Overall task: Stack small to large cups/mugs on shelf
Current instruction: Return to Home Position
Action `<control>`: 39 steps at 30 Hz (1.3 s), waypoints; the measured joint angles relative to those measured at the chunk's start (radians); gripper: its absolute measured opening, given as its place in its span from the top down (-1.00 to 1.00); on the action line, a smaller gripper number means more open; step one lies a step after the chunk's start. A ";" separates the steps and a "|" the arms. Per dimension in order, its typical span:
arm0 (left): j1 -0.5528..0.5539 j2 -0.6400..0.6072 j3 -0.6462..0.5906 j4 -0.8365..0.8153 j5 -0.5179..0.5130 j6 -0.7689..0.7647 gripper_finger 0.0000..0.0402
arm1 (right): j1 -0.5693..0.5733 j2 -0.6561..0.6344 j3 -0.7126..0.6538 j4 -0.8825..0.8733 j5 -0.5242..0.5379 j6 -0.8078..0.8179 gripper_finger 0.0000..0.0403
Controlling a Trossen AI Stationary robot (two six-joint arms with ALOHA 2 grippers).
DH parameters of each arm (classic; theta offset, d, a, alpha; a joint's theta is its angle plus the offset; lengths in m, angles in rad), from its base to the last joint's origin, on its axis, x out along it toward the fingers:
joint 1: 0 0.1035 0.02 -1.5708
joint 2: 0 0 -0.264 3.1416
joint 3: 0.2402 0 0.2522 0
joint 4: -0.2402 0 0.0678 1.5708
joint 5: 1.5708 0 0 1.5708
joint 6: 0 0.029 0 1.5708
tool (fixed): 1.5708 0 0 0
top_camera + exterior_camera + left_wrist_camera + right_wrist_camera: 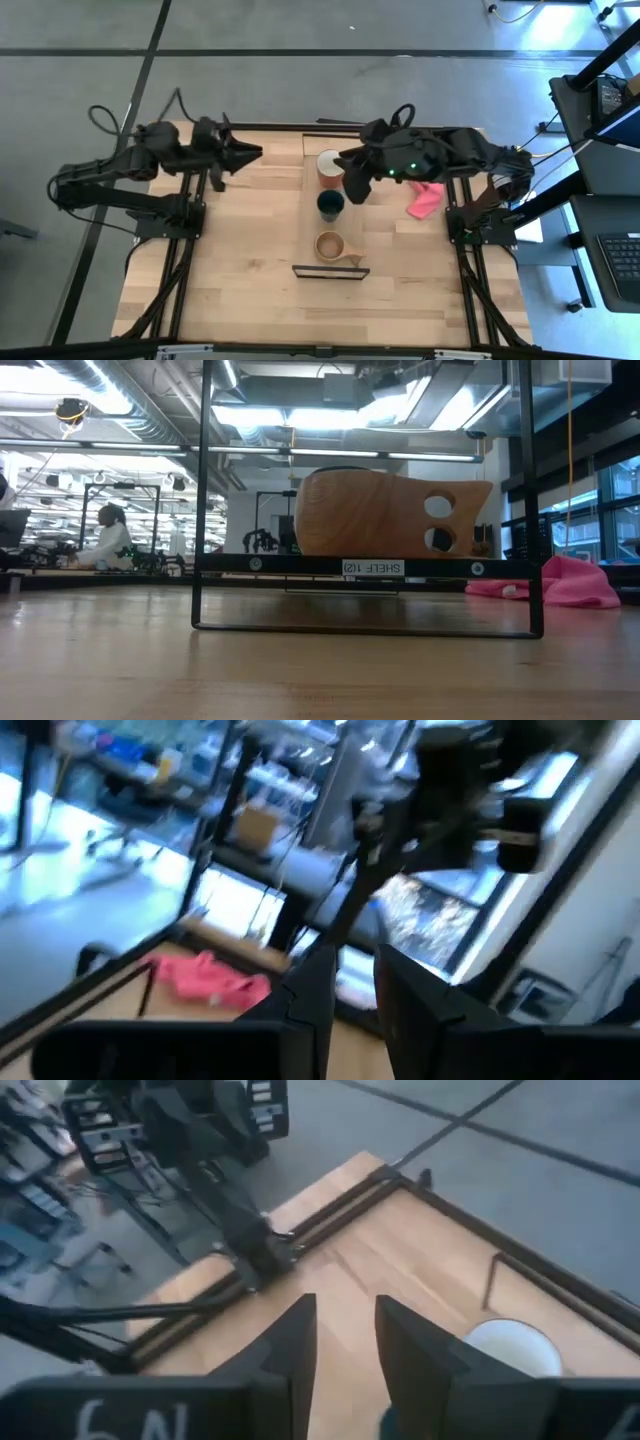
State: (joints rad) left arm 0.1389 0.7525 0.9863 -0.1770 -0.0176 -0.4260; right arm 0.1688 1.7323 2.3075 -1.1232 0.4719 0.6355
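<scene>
Three cups stand in a row on the shelf point(312, 225): the orange-brown mug point(330, 166) with a white inside at the far end, the dark green cup point(331, 205) in the middle, and the tan wooden handled cup point(332, 246) at the near end. The low view shows the wooden cup point(390, 510) resting on the board point(280, 567). My right gripper point(346, 172) hovers above and beside the mug, its fingers close together and empty; the mug's white inside point(512, 1348) shows just past them. My left gripper point(258, 153) waits at the far left, part open and empty.
A pink cloth point(425, 198) lies on the table right of the shelf, under the right arm; it also shows in the low view point(560, 582). The shelf's black frame end point(330, 271) stands near the table's middle. A person sits far off in the room point(108, 540).
</scene>
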 joint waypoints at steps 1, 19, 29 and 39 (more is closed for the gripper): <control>-0.001 -0.013 0.000 0.019 0.029 0.016 0.66 | 0.000 -0.003 0.001 0.006 -0.010 0.021 0.47; -0.026 -0.376 -0.356 0.451 0.078 -0.070 0.66 | 0.027 0.007 -0.307 0.799 -0.175 -0.300 0.47; -0.027 -0.558 -0.628 0.658 -0.007 -0.090 0.66 | -0.044 -0.109 -0.579 0.990 -0.206 -0.303 0.47; -0.027 -0.749 -0.668 0.470 -0.049 -0.052 0.66 | -0.126 -0.481 -1.103 1.284 -0.253 -0.324 0.47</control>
State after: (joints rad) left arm 0.1117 0.0031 0.3187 0.2931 -0.0667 -0.4775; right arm 0.0430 1.2510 1.2042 0.1604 0.2188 0.3111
